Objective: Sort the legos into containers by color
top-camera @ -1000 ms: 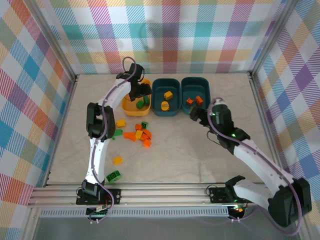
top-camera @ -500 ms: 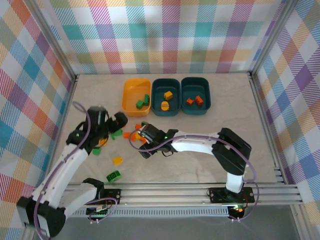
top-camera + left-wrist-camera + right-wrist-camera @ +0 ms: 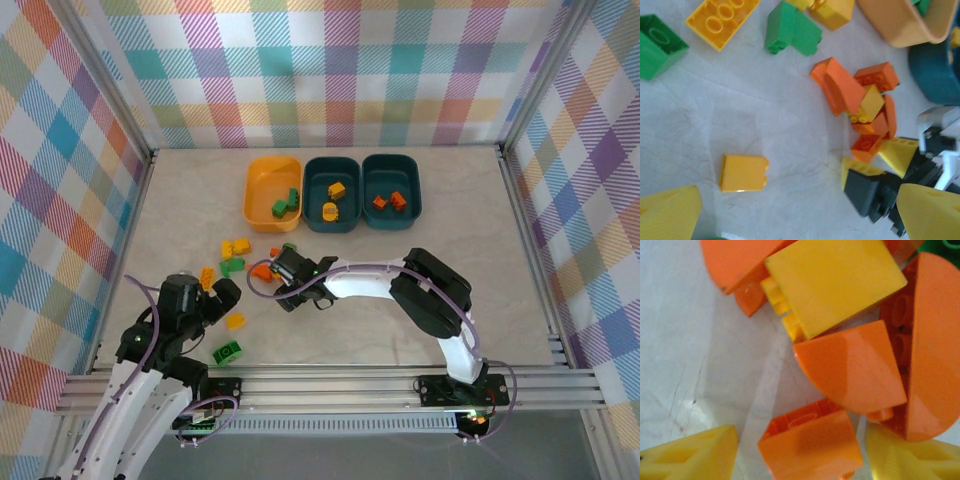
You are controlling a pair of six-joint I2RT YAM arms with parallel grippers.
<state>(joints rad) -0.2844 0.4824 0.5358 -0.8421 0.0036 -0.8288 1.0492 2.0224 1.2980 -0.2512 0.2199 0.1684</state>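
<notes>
Loose legos lie on the table: an orange-red and yellow pile (image 3: 268,268), yellow bricks (image 3: 240,246) (image 3: 235,321), green ones (image 3: 232,266) (image 3: 227,352). My right gripper (image 3: 282,272) is down at the pile. Its jaws (image 3: 800,455) stand open around a small orange brick (image 3: 810,442), with a gap on the left side. My left gripper (image 3: 213,297) hovers open at the near left, nothing between its fingers (image 3: 665,212); a yellow brick (image 3: 743,172) lies just ahead of it. The containers stand at the back: a yellow-orange bin (image 3: 258,205) with green bricks, two teal bins (image 3: 313,190) (image 3: 412,190) with yellow and orange ones.
The right arm's link (image 3: 430,290) arcs over the table's middle right. The right gripper's dark body (image 3: 870,192) sits close to my left gripper's right finger. Metal frame rails (image 3: 320,378) run along the near edge.
The left arm has pulled back from the yellow-orange bin to the near left and opened fully. The right arm has swung from the teal bins to the pile, and its jaws have narrowed.
</notes>
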